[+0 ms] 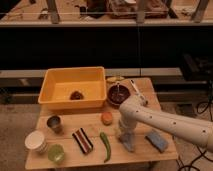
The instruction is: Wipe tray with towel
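Bending steeply down, the arm (165, 120) holds its tool (124, 133) at the towel (129, 144); grip state unclear.

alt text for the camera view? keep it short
The robot's gripper is at the towel near the front right of a wooden table. The yellow tray stands at the back left. A red bowl, a blue pad and a green pepper lie nearby.
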### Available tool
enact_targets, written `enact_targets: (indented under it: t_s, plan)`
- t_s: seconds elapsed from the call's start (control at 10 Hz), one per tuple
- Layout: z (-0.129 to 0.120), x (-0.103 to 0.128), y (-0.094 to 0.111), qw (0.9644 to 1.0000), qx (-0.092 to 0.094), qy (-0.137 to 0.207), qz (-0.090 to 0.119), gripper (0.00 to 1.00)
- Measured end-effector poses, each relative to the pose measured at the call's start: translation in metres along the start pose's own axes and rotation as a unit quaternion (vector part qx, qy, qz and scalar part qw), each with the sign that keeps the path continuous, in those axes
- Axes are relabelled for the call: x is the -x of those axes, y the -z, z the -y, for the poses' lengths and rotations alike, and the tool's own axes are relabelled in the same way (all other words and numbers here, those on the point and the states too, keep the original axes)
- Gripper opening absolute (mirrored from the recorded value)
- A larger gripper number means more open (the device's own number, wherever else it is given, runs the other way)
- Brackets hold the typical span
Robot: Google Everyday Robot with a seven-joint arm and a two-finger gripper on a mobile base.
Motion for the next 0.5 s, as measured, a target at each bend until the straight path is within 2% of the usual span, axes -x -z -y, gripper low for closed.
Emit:
enact_targets:
  t_s: [0.2,0.5]
  plan:
    - [0.0025,0.0006,0.0006,0.9999,-0.004,0.011,-0.002,0.58]
    - [0.0047,0.0009,0.0001,0.9998,0.002,0.019,-0.003,0.58]
